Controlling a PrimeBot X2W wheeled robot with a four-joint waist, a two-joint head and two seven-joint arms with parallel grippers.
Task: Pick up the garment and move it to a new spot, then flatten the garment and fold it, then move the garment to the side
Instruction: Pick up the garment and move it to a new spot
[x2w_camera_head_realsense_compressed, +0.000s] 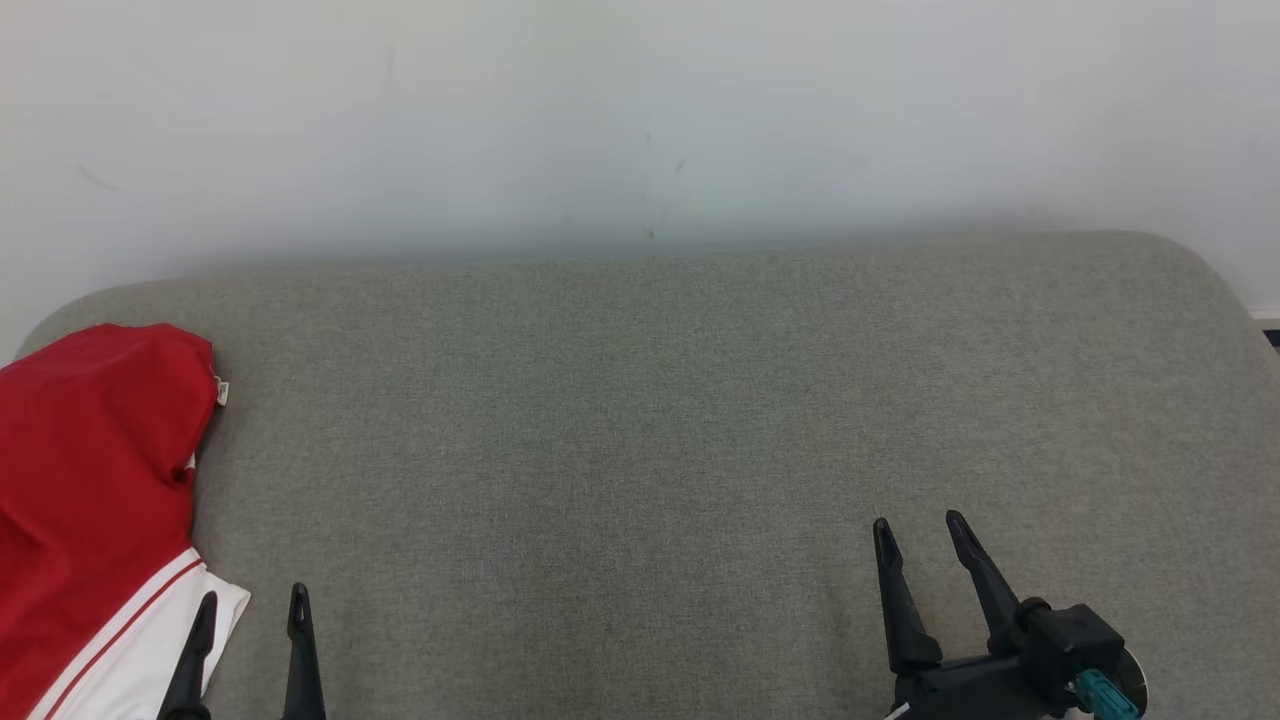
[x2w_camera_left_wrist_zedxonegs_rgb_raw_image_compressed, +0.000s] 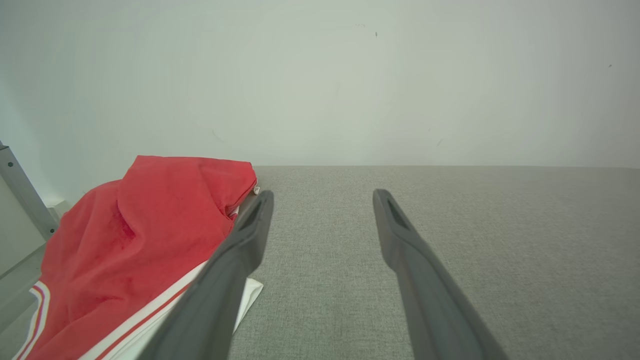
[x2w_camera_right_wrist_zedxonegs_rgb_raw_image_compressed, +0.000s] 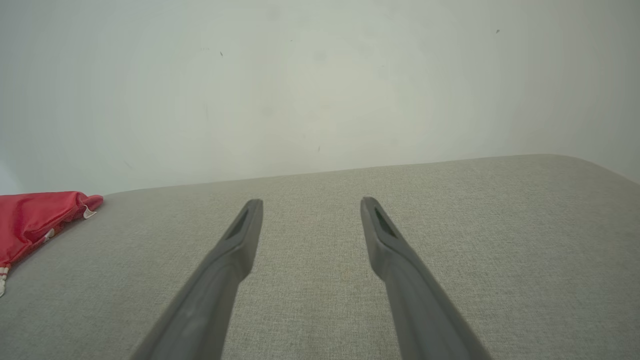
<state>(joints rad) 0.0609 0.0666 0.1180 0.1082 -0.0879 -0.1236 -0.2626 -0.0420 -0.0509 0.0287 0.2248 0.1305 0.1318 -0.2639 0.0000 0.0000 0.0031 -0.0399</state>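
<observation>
From my remote station: a pale wall (x2w_camera_head_realsense_compressed: 640, 100) backs a broad grey fabric-covered surface (x2w_camera_head_realsense_compressed: 640, 450) with rounded far corners. The garment (x2w_camera_head_realsense_compressed: 90, 480) lies bunched at the surface's far left edge. It is bright red and crumpled into soft folds, with a white band (x2w_camera_head_realsense_compressed: 130, 650) crossed by thin red stripes along its near hem. Part of it runs out of the head view.

My right gripper (x2w_camera_head_realsense_compressed: 918, 522) hovers over bare fabric at the lower right, well apart from the garment, its two dark fingers spread wide and holding nothing. My left gripper (x2w_camera_head_realsense_compressed: 253, 595) sits at the lower left, jaws likewise wide and empty, its outer finger just beside the white band; I cannot tell whether they touch. A small white tag (x2w_camera_head_realsense_compressed: 222, 393) pokes from the garment's far right edge.
</observation>
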